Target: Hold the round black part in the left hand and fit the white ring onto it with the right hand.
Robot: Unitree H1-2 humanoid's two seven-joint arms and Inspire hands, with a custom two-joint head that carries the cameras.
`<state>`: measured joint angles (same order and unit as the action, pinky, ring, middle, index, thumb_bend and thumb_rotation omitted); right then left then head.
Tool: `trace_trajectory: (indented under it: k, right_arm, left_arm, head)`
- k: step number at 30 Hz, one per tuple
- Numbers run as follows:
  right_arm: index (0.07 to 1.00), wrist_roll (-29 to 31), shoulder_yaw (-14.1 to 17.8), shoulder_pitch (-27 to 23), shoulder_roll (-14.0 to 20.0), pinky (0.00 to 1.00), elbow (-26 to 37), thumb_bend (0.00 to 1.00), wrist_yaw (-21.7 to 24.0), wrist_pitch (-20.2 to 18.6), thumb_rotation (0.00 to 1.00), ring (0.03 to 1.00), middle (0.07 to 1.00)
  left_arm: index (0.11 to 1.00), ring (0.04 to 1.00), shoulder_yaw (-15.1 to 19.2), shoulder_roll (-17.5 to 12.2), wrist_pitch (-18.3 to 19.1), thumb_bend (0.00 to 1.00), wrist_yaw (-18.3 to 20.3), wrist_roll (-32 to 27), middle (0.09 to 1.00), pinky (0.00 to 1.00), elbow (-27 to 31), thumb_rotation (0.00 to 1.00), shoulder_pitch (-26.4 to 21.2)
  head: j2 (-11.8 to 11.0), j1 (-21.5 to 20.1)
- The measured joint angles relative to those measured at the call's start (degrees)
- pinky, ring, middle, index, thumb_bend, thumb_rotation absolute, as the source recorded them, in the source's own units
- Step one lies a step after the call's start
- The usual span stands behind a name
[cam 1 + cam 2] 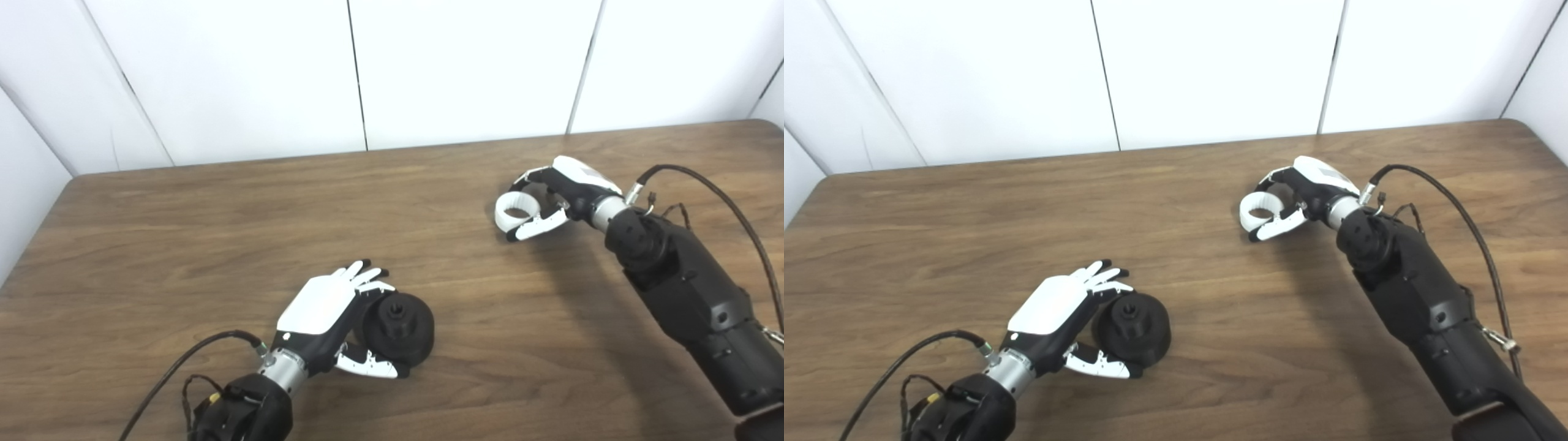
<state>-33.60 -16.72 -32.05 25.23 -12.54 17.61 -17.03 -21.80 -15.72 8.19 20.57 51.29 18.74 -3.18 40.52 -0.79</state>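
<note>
Your wooden bench (184,214) fills the view, both arms coming in from the near edge. Your right hand (560,196) is out toward the far right corner, fingers and thumb curled around the white ring (516,210). It looks like the ring is gripped, but I can't tell whether it is lifted; it seems to be at the bench surface.

Your left hand (331,312) is near the middle of the near edge, cupped beside the round black part (398,327). The thumb (370,366) lies along the part's near side, the fingers (364,274) stay spread and mostly straight over its far-left side. So that's a hold, and the part rests on the bench, hub up.

Both parts are reached but well apart. Left to do, by my reading: bring them together, seat the ring.

No brand, label or writing is readable.
</note>
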Motion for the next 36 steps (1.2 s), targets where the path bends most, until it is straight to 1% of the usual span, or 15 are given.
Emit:
trace_trajectory:
  k: [17,26,36]
  right_arm:
    - [0.647,0.9,0.3,0.4,-0.1,0.84,0.0,0.77,-1.0,0.2,0.25,0.933,0.88]
    - [0.642,0.9,0.4,0.4,-0.1,0.81,0.0,0.77,-1.5,0.4,0.24,0.923,0.875]
    - [0.626,1.6,1.1,0.9,-0.2,0.81,0.1,0.77,-1.8,1.3,0.22,0.927,0.877]
  left_arm:
    - [0.69,0.993,0.0,0.0,0.2,0.77,0.1,-0.1,0.927,0.96,0.0,0.37,0.0]
    - [0.691,0.992,0.0,0.0,0.2,0.76,0.1,-0.1,0.929,0.96,0.0,0.38,0.0]
    - [0.685,0.988,0.0,0.0,0.2,0.76,0.1,0.0,0.926,0.95,0.0,0.38,0.0]
  head:
    - [0.0,0.1]
    - [0.1,0.0]
    - [0.2,0.0]
